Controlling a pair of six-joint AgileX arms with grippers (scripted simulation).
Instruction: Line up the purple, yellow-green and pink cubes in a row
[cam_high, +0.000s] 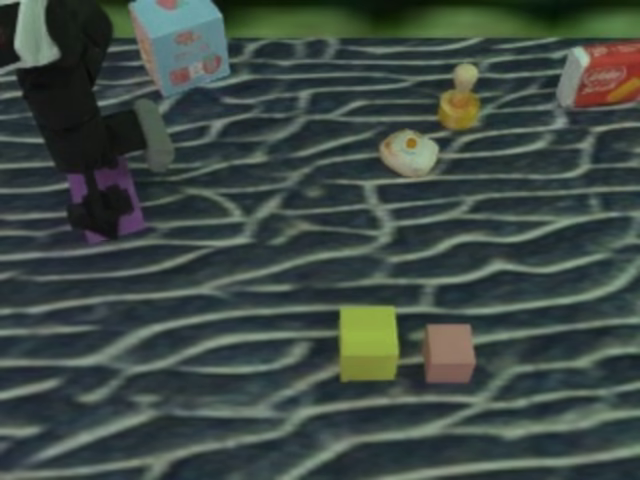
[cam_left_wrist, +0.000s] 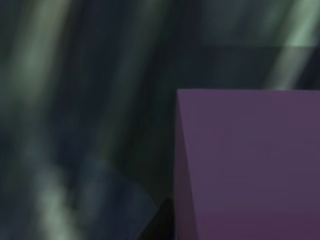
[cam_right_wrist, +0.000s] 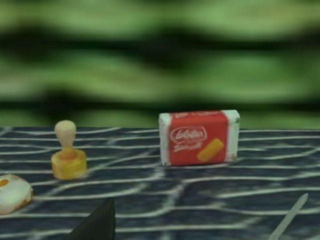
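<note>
The left pincer (cam_high: 103, 205) sits over the purple cube (cam_high: 128, 222); gripping or not, I cannot tell. It belongs beside the yellow-green cube (cam_high: 368, 343).

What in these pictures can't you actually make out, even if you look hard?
- Purple cube: in the top view the left claw and its arm cover most of it; whether the claw grips it is hidden.
- Left wrist view: the purple cube runs off the edge; everything else is blur.
- Red packet: cut by the top view's right edge; its print is unreadable.
- Right claw: outside the top view.
</note>
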